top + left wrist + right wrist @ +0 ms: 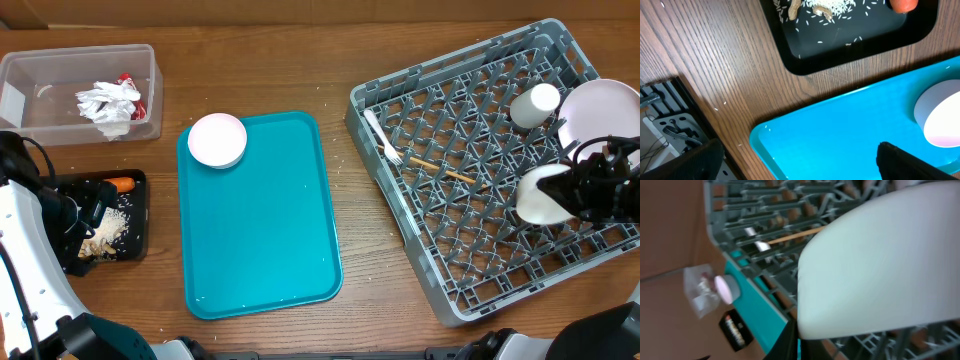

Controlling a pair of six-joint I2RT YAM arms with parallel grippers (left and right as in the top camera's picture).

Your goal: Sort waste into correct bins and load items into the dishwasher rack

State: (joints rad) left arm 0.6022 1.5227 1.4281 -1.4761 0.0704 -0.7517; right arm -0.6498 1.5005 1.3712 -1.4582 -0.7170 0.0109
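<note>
The right hand (574,195) sits over the right side of the dishwasher rack (440,260), closed tight. It seems to pinch the rim of a white bowl (543,196), though the blurred wrist view, mostly filled by that bowl, hides the fingertips. The bowl stands tilted on edge among the pegs.

Just beyond it a larger round plate (600,110) leans at the rack's far right corner. A small white cup (535,105) stands beside the plate on its left. A white plastic fork (382,135) lies along the rack's left side, and a thin wooden stick (445,170) lies on the grid just to its right.

The left hand (800,167) hangs at the left of the surface (260,60), above the black tray (135,240). Its fingers are spread wide and hold nothing. That tray carries beige food scraps (108,232) and an orange carrot piece (122,184) at its far edge.

The clear tub (50,118) stands at the far left with crumpled white napkins (107,103) inside. A red wrapper (132,92) touches their right side.

The teal tray (265,230) lies between the bins and the rack. A pale pink bowl (217,139) rests upright on its far left corner.
</note>
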